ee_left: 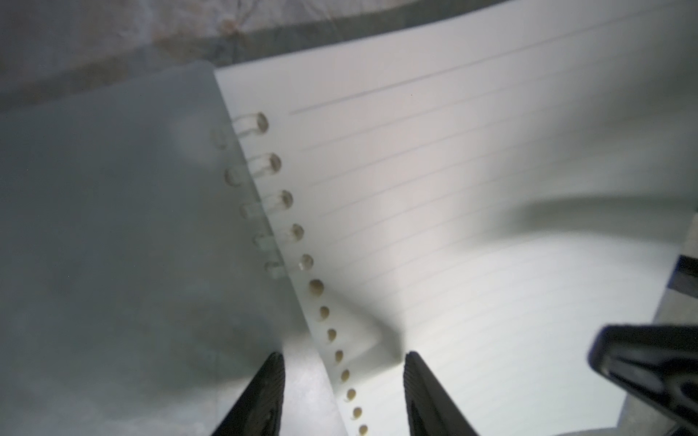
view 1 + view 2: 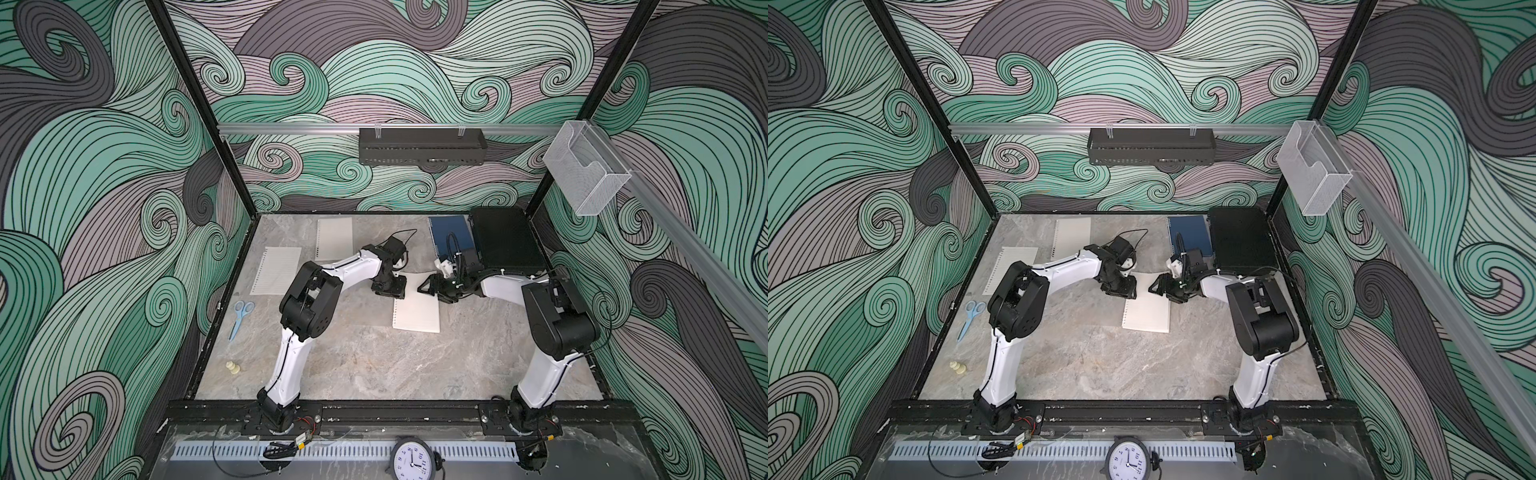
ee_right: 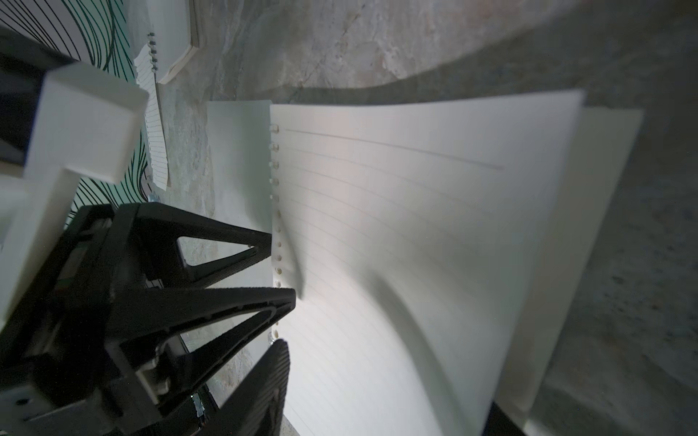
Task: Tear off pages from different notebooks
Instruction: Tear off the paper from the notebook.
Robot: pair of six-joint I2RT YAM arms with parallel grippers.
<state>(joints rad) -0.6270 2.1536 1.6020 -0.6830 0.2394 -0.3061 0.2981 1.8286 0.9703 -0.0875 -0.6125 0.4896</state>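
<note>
Notebook (image 1: 472, 234) matt cream paper; cover (image 1: 113, 234) frosted plastic; table (image 2: 374, 365) smooth marbled stone look.

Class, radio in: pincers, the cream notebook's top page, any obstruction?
Left pincer open astride punched edge. Right pincer open, not gripping. Top page partly off rings. Nothing obstructing.

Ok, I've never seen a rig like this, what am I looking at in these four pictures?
Two white and black robot arms stand at a grey stone-look table. Both top views look down on everything; the other two come from wrist cameras. Between the arms lies a cream spiral-bound notebook, its top lined page curling up. The left gripper is open over the punched edge. The right gripper is at the page's lifted corner; it is open, not pinching it. Farther back are a dark blue notebook and a flat black case; blue scissors lie by the left arm.
</note>
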